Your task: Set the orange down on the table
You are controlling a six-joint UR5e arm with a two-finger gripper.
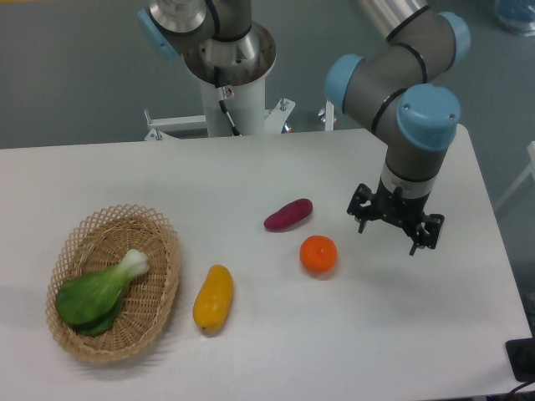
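Note:
The orange (318, 255), a small round bright orange fruit, rests on the white table (251, 175) near its middle, with nothing touching it. My gripper (394, 229) hangs open to the right of the orange and well above the tabletop, apart from it, with nothing between its fingers.
A purple sweet potato (288, 215) lies just up and left of the orange. A yellow-orange oval fruit (213, 297) lies further left. A wicker basket (115, 281) at the left holds a green leafy vegetable (99, 290). The robot base (228, 58) stands behind the table.

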